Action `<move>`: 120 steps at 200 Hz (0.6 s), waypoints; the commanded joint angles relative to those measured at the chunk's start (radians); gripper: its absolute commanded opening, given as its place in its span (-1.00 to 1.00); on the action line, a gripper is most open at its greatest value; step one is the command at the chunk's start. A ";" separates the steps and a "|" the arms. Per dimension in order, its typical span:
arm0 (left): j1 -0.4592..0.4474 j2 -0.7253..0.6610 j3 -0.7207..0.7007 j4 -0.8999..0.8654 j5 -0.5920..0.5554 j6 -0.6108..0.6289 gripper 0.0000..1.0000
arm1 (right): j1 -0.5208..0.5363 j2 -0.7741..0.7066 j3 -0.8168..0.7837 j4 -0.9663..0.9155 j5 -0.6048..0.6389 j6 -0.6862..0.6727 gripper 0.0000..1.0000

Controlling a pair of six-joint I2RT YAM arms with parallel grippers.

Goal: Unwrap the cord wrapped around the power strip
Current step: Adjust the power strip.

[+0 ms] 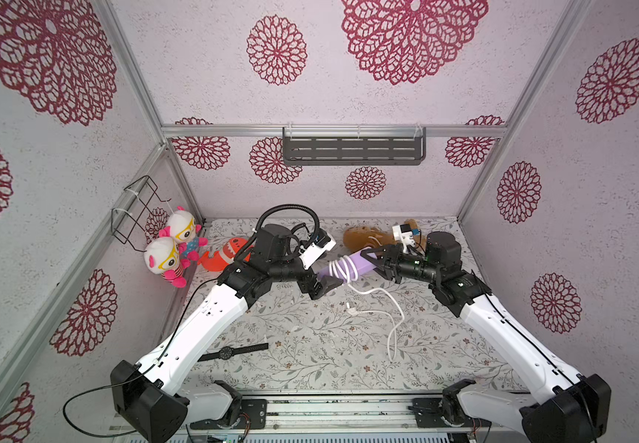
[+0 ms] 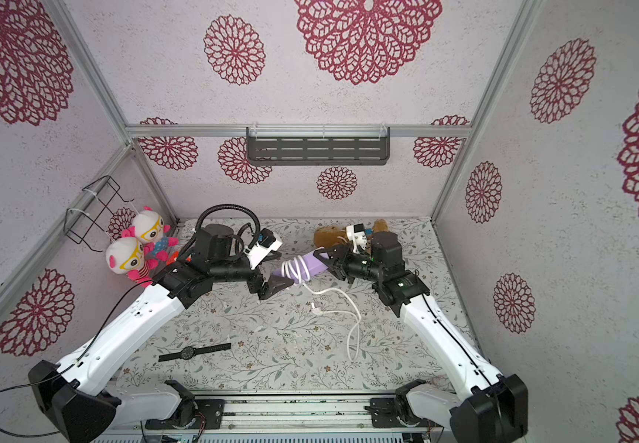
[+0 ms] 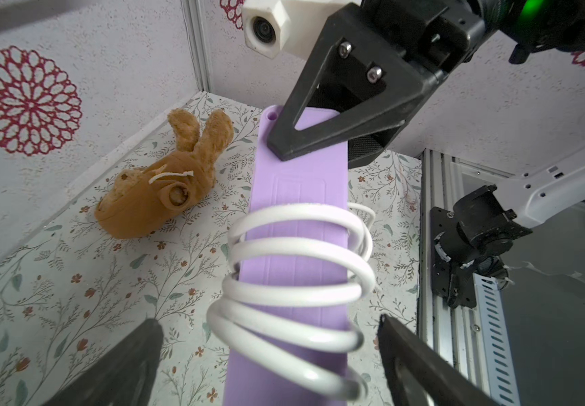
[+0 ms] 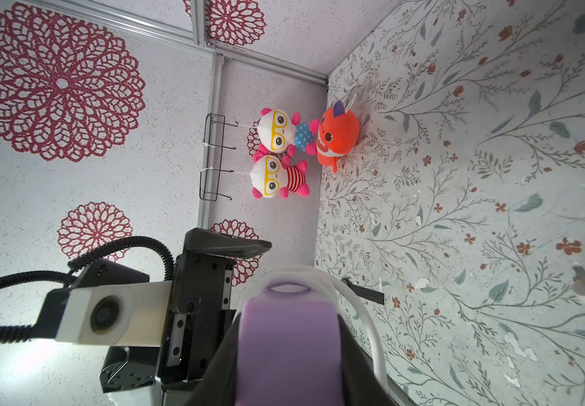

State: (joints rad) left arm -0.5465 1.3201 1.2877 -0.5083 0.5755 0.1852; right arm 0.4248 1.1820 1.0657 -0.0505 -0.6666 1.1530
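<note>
The lavender power strip (image 1: 362,262) is held raised above the desk (image 1: 302,368). The white cord (image 1: 343,268) is wound round its middle in several loops; the plug (image 1: 350,310) end is laid on the desk.

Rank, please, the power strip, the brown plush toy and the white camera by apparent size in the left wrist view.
1. power strip, though it is nearest the lens
2. brown plush toy
3. white camera, partly cut off by the frame edge
</note>
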 commanded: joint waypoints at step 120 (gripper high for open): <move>0.012 0.080 0.068 -0.072 0.069 0.075 0.45 | -0.005 0.032 0.089 0.089 -0.056 0.008 -1.00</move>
State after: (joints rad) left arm -0.5385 1.3800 1.3212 -0.5800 0.6357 0.2501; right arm 0.4213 1.2213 1.1088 -0.0479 -0.6857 1.1633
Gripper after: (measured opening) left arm 0.676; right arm 0.332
